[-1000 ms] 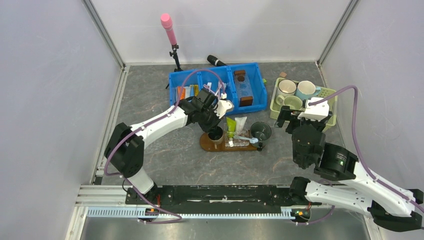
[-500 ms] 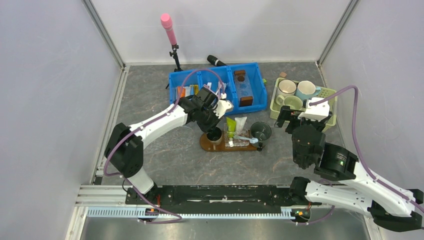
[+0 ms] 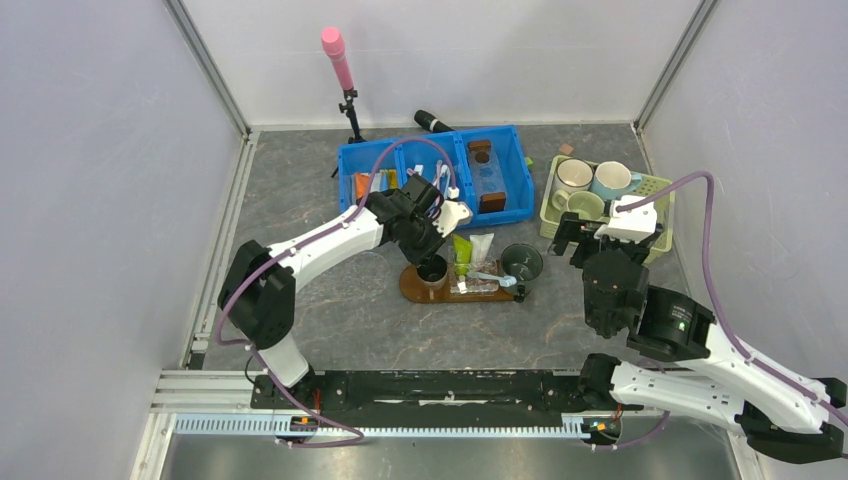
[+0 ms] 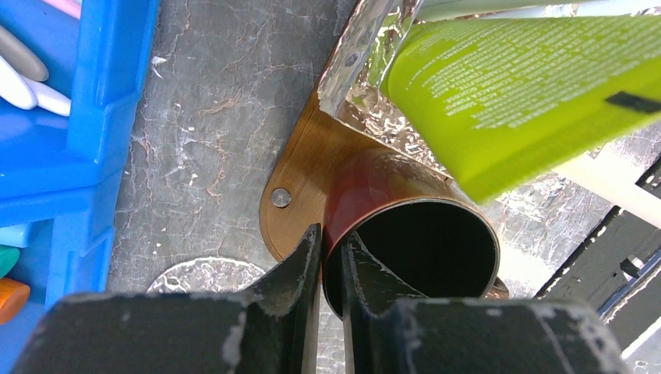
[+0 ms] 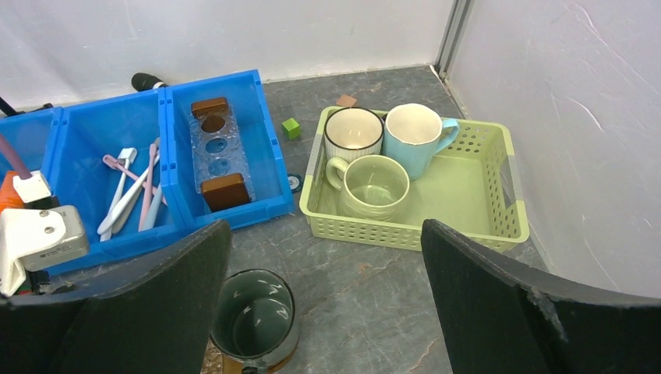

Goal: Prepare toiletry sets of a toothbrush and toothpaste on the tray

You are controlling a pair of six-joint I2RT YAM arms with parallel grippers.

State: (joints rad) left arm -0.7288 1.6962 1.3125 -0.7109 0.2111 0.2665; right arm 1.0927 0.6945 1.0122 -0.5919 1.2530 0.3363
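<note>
Left hand (image 4: 333, 234) pinching the brown cup (image 4: 366, 179) by its nine-o'clock rim, right hand (image 5: 323, 234) wide, we should move it upright, clear of the green toothpaste (image 4: 530, 86).

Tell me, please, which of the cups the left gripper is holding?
The dark brown cup on the wooden tray: the left gripper pinches its rim. The dark green cup and the three basket mugs stand free.

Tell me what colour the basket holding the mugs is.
Pale green; the basket shows best in the right wrist view.
</note>
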